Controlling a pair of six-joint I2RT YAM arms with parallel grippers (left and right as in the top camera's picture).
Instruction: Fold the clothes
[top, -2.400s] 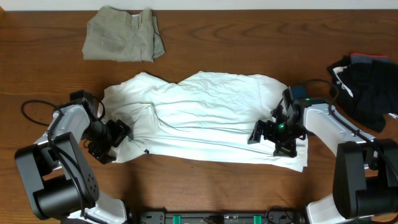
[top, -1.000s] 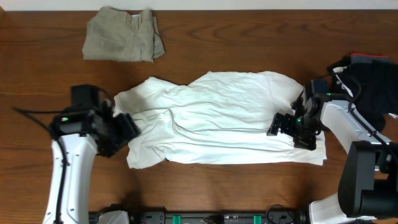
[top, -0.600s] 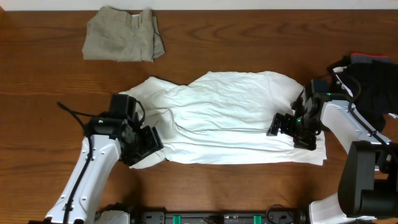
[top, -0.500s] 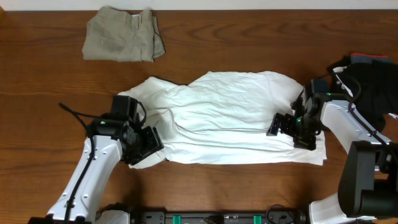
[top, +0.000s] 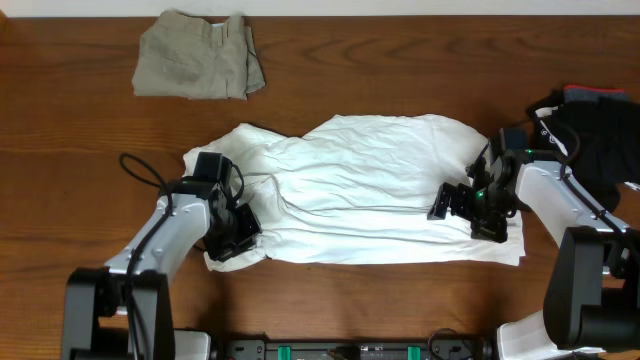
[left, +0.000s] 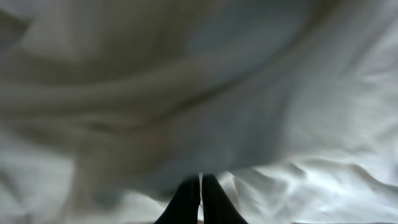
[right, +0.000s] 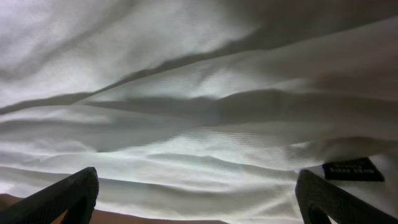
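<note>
The white T-shirt (top: 360, 180) lies crumpled across the middle of the table, its plain side up. My left gripper (top: 235, 232) sits on the shirt's lower left corner. In the left wrist view the left gripper (left: 200, 198) has its dark fingers pressed together, with a thin sliver of the white cloth (left: 298, 93) pinched between them. My right gripper (top: 458, 212) rests low over the shirt's right side. In the right wrist view the right gripper (right: 199, 199) stands wide open above the wrinkled cloth (right: 186, 93), with nothing between its fingers.
Folded khaki trousers (top: 195, 65) lie at the back left. A black bundle (top: 595, 140) sits at the right edge, close behind my right arm. A small black label (right: 351, 169) shows on the shirt near my right finger.
My left arm has swung in from the left onto the shirt's lower left corner, and its jaws have closed there. The right arm has stayed still for the last second.
</note>
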